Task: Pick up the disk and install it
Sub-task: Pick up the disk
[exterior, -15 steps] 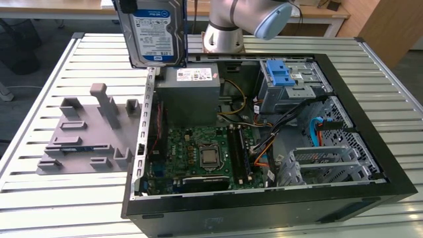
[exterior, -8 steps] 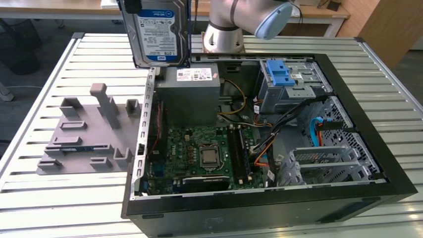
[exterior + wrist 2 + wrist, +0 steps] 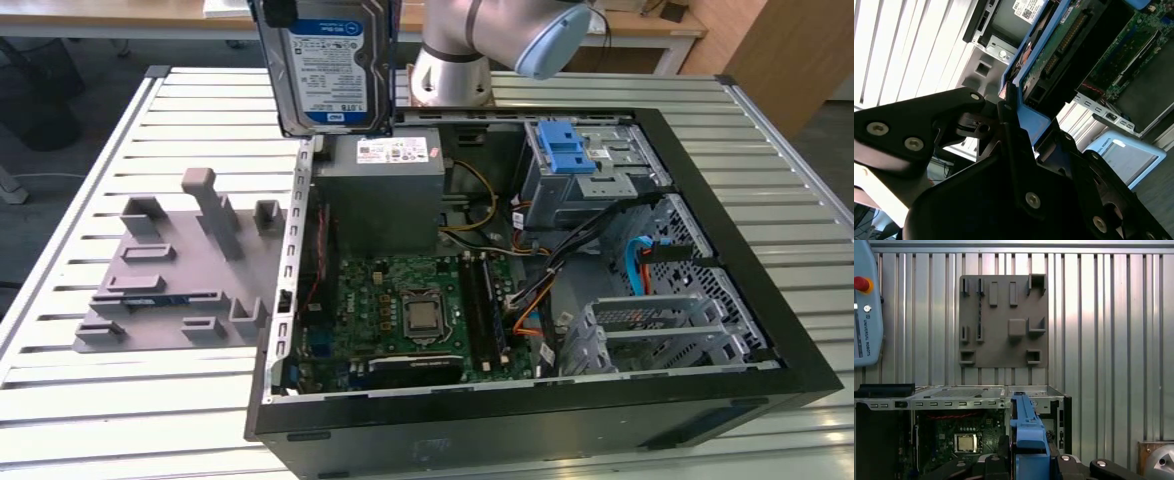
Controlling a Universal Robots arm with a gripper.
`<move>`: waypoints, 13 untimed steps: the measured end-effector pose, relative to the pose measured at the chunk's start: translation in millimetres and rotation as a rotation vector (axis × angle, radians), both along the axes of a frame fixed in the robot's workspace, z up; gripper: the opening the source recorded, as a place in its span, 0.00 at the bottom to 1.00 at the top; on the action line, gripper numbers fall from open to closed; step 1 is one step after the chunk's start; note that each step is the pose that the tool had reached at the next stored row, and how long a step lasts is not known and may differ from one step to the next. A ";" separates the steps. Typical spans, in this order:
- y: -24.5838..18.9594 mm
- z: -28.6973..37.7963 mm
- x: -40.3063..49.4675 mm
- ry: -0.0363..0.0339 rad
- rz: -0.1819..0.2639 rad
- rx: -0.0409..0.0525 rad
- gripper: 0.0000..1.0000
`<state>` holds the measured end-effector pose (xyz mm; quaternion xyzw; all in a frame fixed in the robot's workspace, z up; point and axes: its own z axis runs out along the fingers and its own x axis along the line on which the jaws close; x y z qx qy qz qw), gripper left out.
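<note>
The disk [image 3: 327,65], a silver hard drive with a blue-and-white label, hangs upright in the air above the rear corner of the open computer case [image 3: 787,375], at the exterior view's left. My gripper [image 3: 1029,452] is shut on it. In the first wrist view the blue side rail [image 3: 1026,422] of the disk runs between the black fingers [image 3: 1001,447]. In the second wrist view the gripper [image 3: 1029,117] clamps the blue rail [image 3: 1036,122], and the disk's green circuit board [image 3: 1054,47] faces the camera.
Inside the case lie a grey power-supply box [image 3: 380,195], a motherboard [image 3: 407,310] and a metal drive cage with a blue latch [image 3: 567,150]. A grey fixture plate [image 3: 167,270] with upright pegs sits on the slatted table [image 3: 80,400]. A teach pendant [image 3: 864,305] lies beside it.
</note>
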<state>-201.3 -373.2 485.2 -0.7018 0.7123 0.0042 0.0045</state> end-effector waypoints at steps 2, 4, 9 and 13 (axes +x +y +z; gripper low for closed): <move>0.0 0.0 1.9 0.0000 0.000 0.0000 0.36; 0.0 0.0 3.8 0.0000 0.000 0.0000 0.36; -0.1 -0.1 6.5 -0.0001 0.000 0.0001 0.36; -1.9 -0.2 7.1 0.0000 0.000 0.0000 0.36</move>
